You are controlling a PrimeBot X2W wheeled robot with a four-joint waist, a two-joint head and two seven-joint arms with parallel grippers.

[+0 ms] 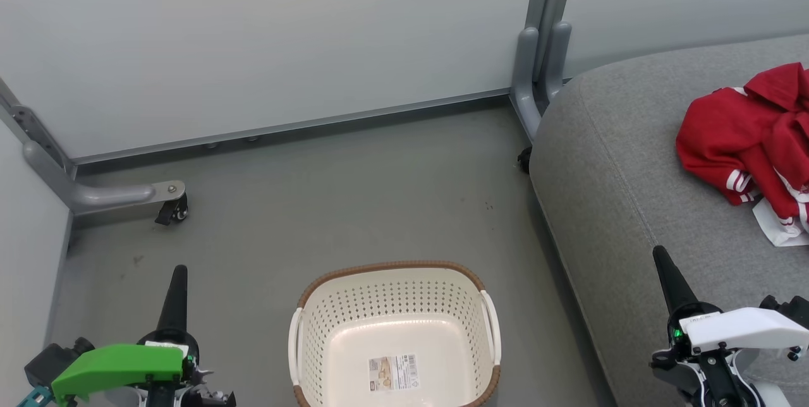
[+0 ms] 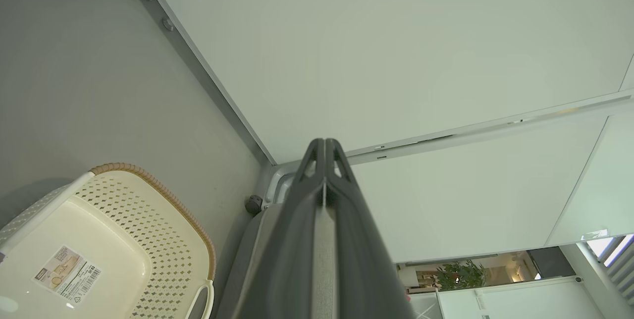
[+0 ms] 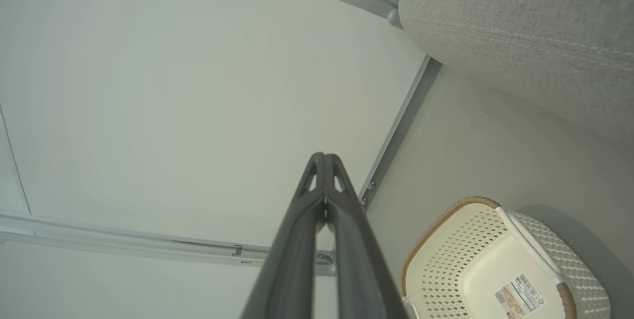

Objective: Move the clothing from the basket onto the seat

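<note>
Red clothing [image 1: 752, 135] with white stripes lies crumpled on the grey seat [image 1: 632, 173] at the right. The cream basket [image 1: 395, 306] stands on the floor at the bottom centre, holding nothing but a label on its bottom [image 2: 69, 269] [image 3: 520, 294]. My left gripper [image 1: 179, 271] is shut at the lower left, left of the basket, with nothing in it [image 2: 324, 141]. At the lower right my right gripper [image 1: 659, 252] is shut too, over the seat's front edge, fingertips pressed together [image 3: 324, 156].
Pale partition panels [image 1: 253, 40] close off the back. A grey metal foot with a caster [image 1: 170, 205] sticks out at the left, and a grey post [image 1: 543, 47] stands beside the seat's corner. Grey floor [image 1: 354, 198] lies between wall and basket.
</note>
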